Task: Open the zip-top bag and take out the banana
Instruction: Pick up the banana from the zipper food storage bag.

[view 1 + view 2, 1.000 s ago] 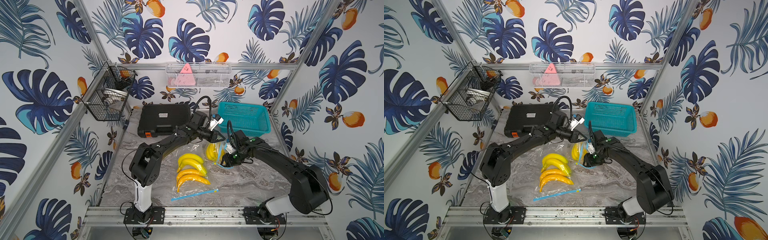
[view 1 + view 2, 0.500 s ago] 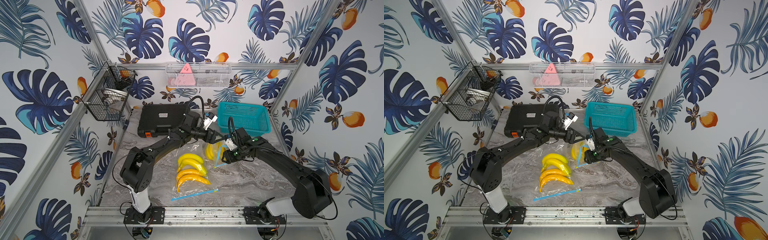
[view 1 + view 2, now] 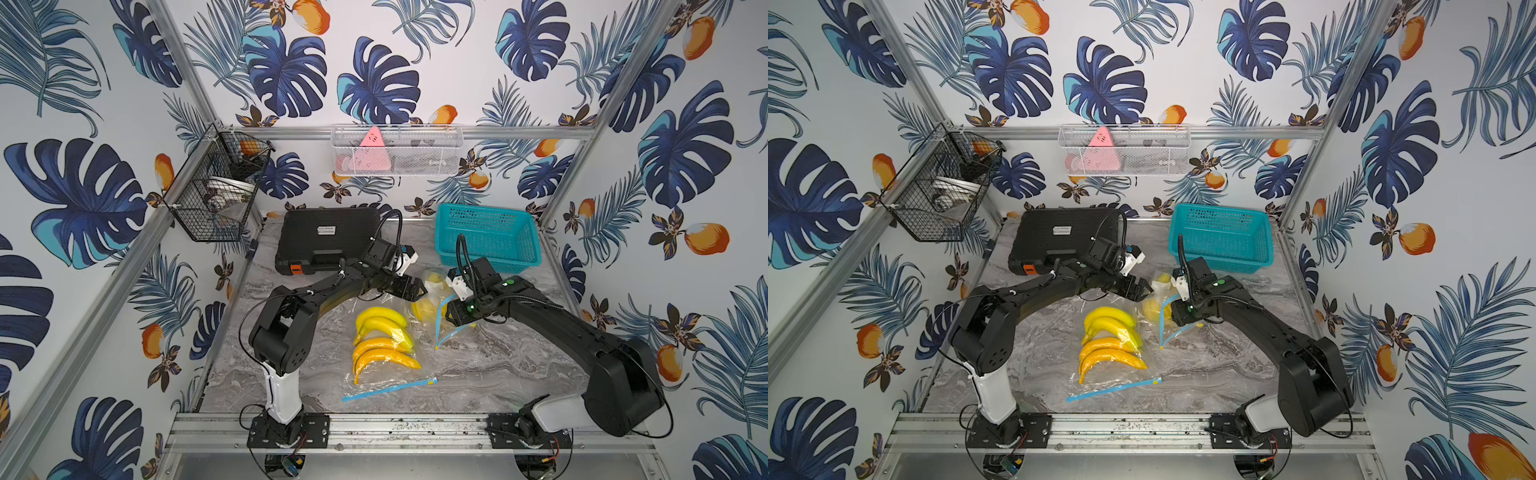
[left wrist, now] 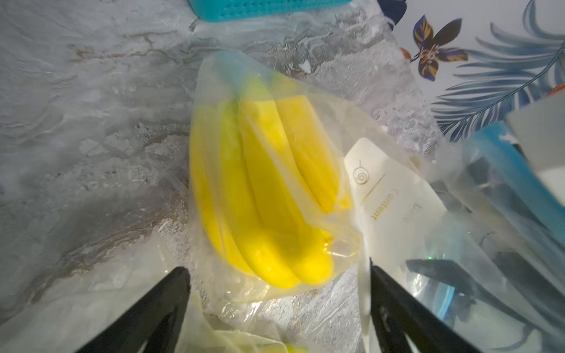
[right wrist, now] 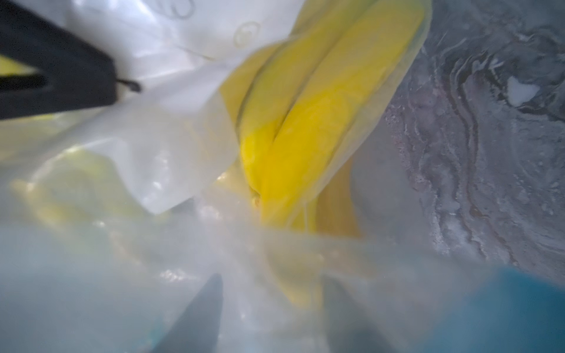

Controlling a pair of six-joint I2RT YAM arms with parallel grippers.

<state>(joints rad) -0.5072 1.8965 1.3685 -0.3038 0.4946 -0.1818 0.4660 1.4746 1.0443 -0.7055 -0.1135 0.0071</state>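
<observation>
A clear zip-top bag (image 4: 345,122) with a bunch of yellow bananas (image 4: 260,183) lies on the marble table (image 3: 498,365) between both arms. My left gripper (image 4: 276,267) stands open just short of the banana tips, holding nothing; it also shows in both top views (image 3: 417,291) (image 3: 1142,291). The bag's blue zip strip (image 3: 441,305) curls up around my right gripper (image 3: 446,309), which reaches into the bag mouth. In the right wrist view its jaws (image 5: 272,278) show blurred through film, closed partway about a banana's end (image 5: 305,137).
A second zip-top bag with several bananas (image 3: 384,345) lies nearer the front, its blue zip (image 3: 390,388) toward the rail. A black case (image 3: 328,241) and a teal basket (image 3: 486,232) stand at the back. A white label is printed on the held bag.
My left gripper has opened, let go of the bag and drawn back a little to the left. The right gripper has stayed at the bag mouth with the same jaw width.
</observation>
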